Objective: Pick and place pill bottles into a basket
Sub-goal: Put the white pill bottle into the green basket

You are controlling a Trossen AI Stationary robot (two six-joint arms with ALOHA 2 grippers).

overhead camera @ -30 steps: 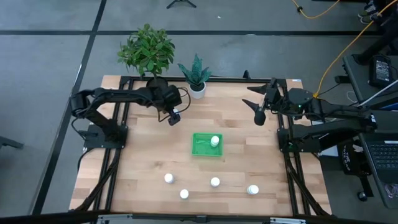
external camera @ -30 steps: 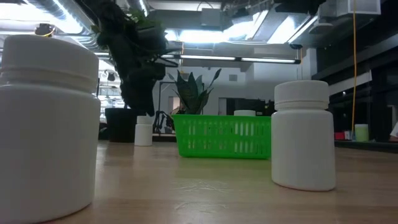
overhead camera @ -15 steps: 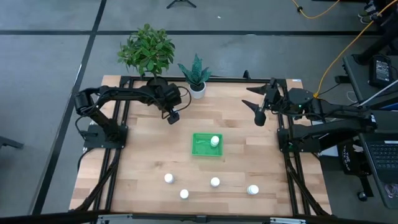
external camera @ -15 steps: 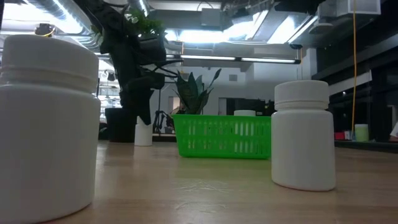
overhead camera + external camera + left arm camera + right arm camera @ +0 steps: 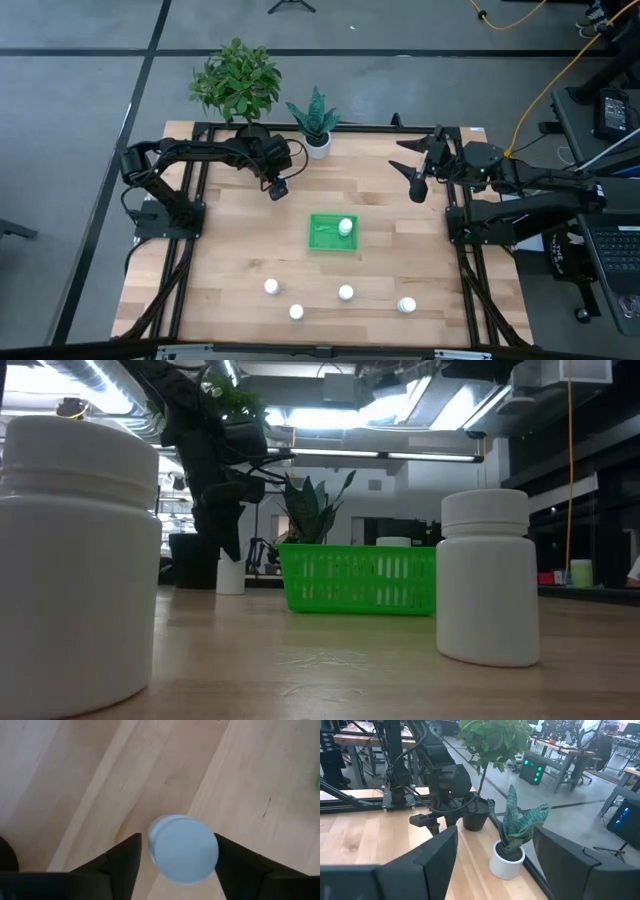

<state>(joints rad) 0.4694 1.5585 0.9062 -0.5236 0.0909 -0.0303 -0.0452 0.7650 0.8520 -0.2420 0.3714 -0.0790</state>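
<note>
In the low view two pill bottles stand closest, one filling the left edge [image 5: 75, 560] and one at right of centre [image 5: 487, 575]; behind them sits the green basket [image 5: 360, 578] with a bottle cap [image 5: 393, 542] showing above its rim. From above, four bottles stand along the lower part of the table [image 5: 400, 240]: at [image 5: 271, 287], [image 5: 296, 312], [image 5: 345, 293] and [image 5: 406, 305]. The basket [image 5: 325, 238] lies mid-frame with one bottle [image 5: 345, 227] in its upper right corner. Farther up and left, the left gripper [image 5: 279, 188] hovers over the wood; its wrist view shows a bottle [image 5: 184, 849] between its spread jaws, not yet held. The right gripper [image 5: 417, 186], jaws spread and empty, waits at upper right. Two potted plants [image 5: 238, 85] [image 5: 315, 120] stand at the far edge
</note>
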